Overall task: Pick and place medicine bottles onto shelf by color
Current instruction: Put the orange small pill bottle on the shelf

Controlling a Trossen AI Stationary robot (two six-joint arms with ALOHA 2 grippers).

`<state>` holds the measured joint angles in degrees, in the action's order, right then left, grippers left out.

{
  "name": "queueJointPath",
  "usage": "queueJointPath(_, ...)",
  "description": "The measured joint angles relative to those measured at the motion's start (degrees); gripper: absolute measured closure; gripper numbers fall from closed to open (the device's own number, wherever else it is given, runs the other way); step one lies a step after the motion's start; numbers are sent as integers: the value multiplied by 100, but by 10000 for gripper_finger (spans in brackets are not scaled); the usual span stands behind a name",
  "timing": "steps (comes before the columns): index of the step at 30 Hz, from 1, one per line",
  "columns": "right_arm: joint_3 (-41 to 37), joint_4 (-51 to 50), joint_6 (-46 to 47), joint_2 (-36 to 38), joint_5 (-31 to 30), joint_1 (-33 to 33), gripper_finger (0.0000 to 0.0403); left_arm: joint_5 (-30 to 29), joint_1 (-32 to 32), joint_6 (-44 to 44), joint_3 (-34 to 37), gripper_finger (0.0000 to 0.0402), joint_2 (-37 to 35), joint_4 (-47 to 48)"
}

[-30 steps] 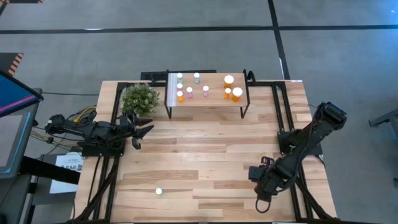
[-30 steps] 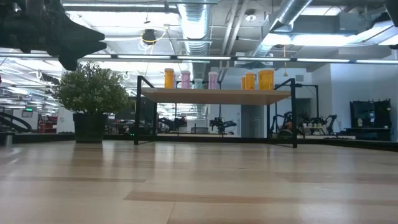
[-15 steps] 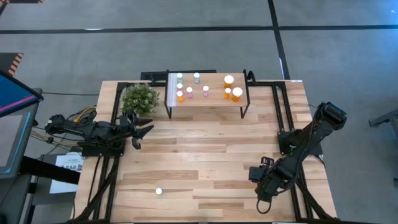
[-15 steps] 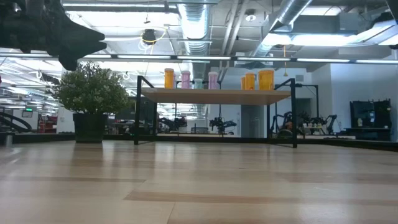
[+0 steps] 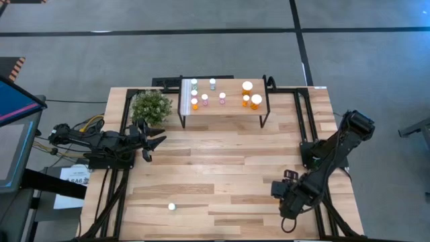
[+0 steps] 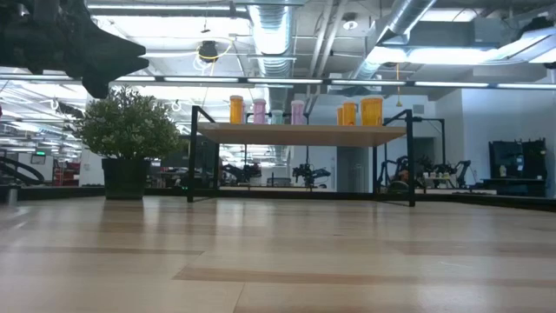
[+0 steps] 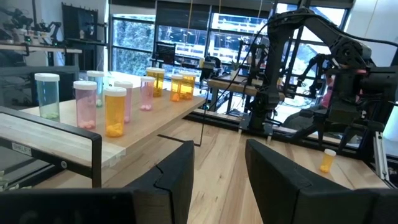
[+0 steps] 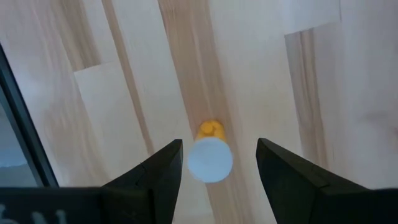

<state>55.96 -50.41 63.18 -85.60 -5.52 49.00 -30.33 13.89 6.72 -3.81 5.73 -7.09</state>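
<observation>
From where I stand, the shelf [image 5: 222, 107] already carries most of the medicine bottles [image 5: 222, 97], sorted in small clusters of orange, pink and green. Well away from the shelf, near the table's front right corner, the right gripper [image 8: 214, 180] hangs straight above a small orange bottle [image 8: 210, 157] standing upright, fingers spread to either side of its white cap and holding nothing. Another white-capped bottle [image 5: 172, 206] stands alone, far from the shelf; its colour I can't quite tell. The left gripper [image 5: 154, 143] waits beside the potted plant [image 5: 151, 106], fingers apart and empty. The bottle looks light, rigid, smooth plastic, probably tippy; I'd pinch it across the body just under the cap.
</observation>
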Motion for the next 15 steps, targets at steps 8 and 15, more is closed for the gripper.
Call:
queueJointPath(8,0,4,94,-2,-52,52,178,-2,0,0,0,269,0,0)
queueJointPath(15,2,27,135,-89,-127,48,178,-3,0,0,0,269,-1,0)
